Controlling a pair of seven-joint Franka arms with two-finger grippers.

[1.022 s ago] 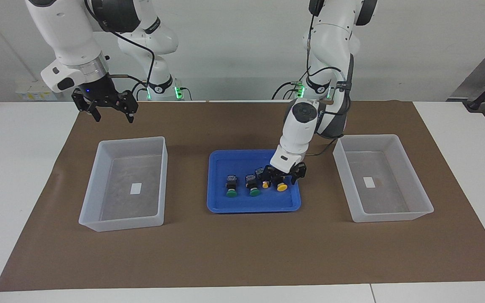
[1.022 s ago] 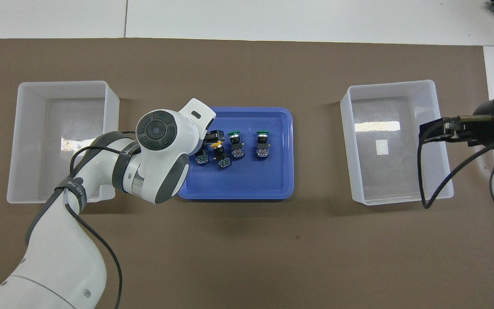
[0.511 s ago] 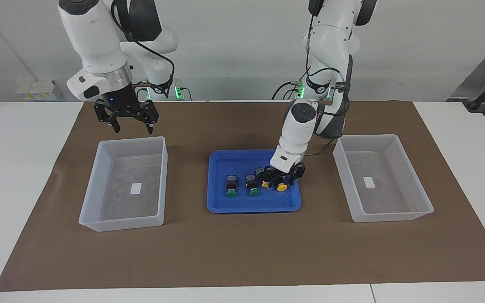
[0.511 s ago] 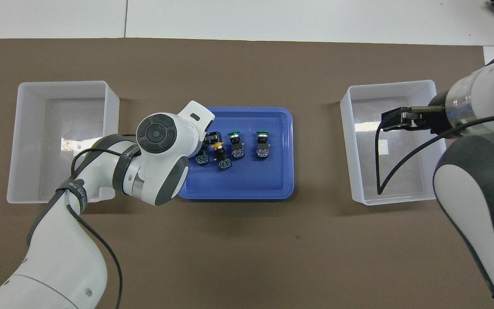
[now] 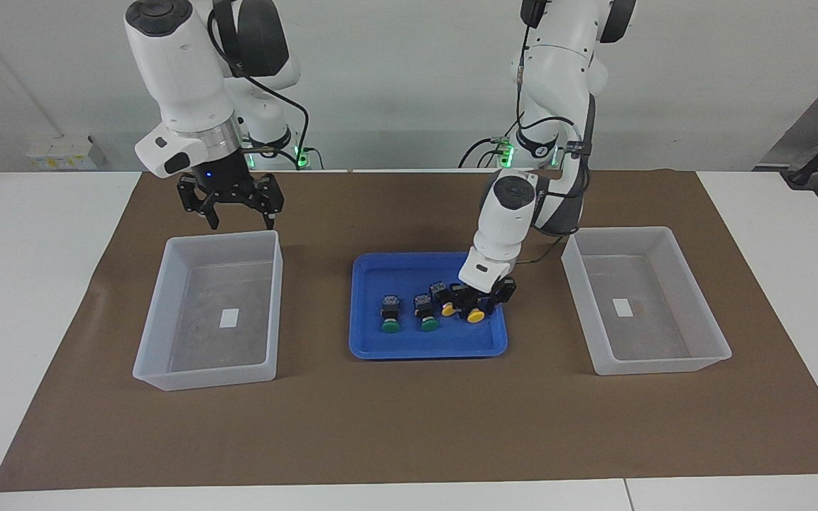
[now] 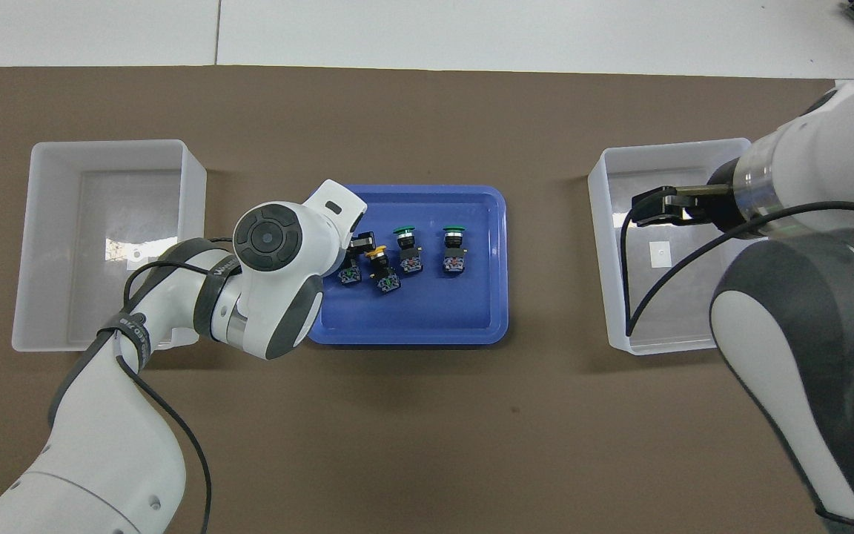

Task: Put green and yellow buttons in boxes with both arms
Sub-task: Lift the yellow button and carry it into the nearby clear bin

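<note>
Brown paper mat point(image 5: 409, 426) covers the white table point(image 5: 18, 298). Landmark: shallow blue plastic tray point(image 5: 373, 341) at mat centre. Two translucent whitish rectangular plastic boxes sit well apart from the tray, one toward the right arm's end point(image 5: 160, 355), one toward the left arm's end point(image 5: 707, 355); each has only a small white label in its bottom. White left arm point(image 5: 505, 220) reaches down into the tray; its black left gripper point(image 5: 478, 301) is low around the yellow-capped black push-button point(image 5: 476, 316) at the tray's left-arm end, whether the fingers clamp it cannot be told. Second yellow button point(image 5: 446, 309) is just beside it, then two green-capped buttons point(image 5: 429, 323) point(image 5: 390, 326) in a row in the tray. Right gripper point(image 5: 231, 209) hangs in the air over the right-arm-end box, fingers spread apart, holding nothing.
</note>
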